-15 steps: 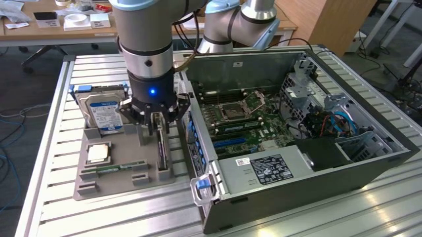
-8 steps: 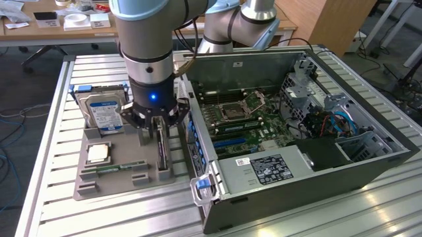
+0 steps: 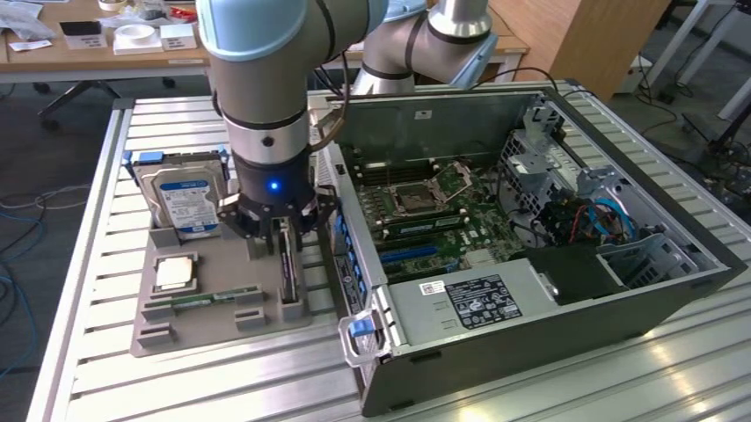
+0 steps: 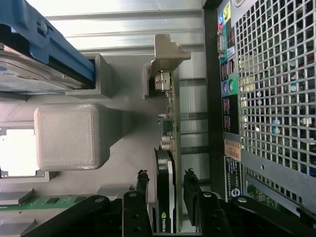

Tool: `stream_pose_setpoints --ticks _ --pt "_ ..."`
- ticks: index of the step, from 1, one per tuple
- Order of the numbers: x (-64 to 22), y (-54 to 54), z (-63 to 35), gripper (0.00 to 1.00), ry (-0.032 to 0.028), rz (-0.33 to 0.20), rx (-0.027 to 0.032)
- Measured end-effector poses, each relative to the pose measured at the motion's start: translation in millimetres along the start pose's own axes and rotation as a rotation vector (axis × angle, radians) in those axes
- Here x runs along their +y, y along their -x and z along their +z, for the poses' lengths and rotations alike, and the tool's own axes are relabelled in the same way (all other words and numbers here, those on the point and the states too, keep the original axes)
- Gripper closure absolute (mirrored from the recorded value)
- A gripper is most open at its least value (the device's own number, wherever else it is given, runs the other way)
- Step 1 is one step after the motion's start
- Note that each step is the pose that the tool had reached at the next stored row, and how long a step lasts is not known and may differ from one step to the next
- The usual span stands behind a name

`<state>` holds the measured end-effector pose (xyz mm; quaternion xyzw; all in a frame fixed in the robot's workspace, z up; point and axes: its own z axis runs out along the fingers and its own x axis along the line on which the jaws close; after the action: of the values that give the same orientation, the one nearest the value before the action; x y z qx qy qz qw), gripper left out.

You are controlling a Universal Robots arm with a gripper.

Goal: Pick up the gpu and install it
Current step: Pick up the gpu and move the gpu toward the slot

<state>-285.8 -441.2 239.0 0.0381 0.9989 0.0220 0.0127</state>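
Standing on its long edge, the gpu (image 3: 290,281) (image 4: 170,133) fills the slot of the grey tray (image 3: 200,327) (image 4: 133,128) that lies nearest the computer case (image 3: 564,327) (image 4: 276,98), and its silvery bracket (image 4: 165,52) sits crosswise to the case's perforated rear panel. The same tray holds three more parts, each farther from the case than the card. A blue-labelled hard drive (image 3: 188,198) (image 4: 29,74) stands upright in a blue-edged holder. A square processor (image 3: 176,272) (image 4: 17,150) lies flat in a shallow pocket, and a slim green memory stick (image 3: 211,299) (image 4: 44,202) stands on its long edge in slotted holders. The case lies on its side on the slatted metal bench (image 3: 118,378) with its cover off. Inside it are a green motherboard (image 3: 434,211) and a labelled power supply (image 3: 470,299), along with drive cages and blue cables at the end away from the tray. The arm (image 3: 264,105) drops vertically just beside the case's rear panel, with a blue light glowing on its wrist, and the gripper (image 3: 280,230) (image 4: 166,177) points straight down over the card. The black fingers (image 4: 142,183) stand spread, one on each face of the card, and a thin strip of tray is visible between each finger and the card. The card sits seated in its slot on the tray, outside the case.
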Motion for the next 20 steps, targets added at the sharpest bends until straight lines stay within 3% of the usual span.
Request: stream_pose_setpoints --ticks 20 --pt "-0.4 -0.3 9.7 0.57 -0.0001 0.000 0.0001"
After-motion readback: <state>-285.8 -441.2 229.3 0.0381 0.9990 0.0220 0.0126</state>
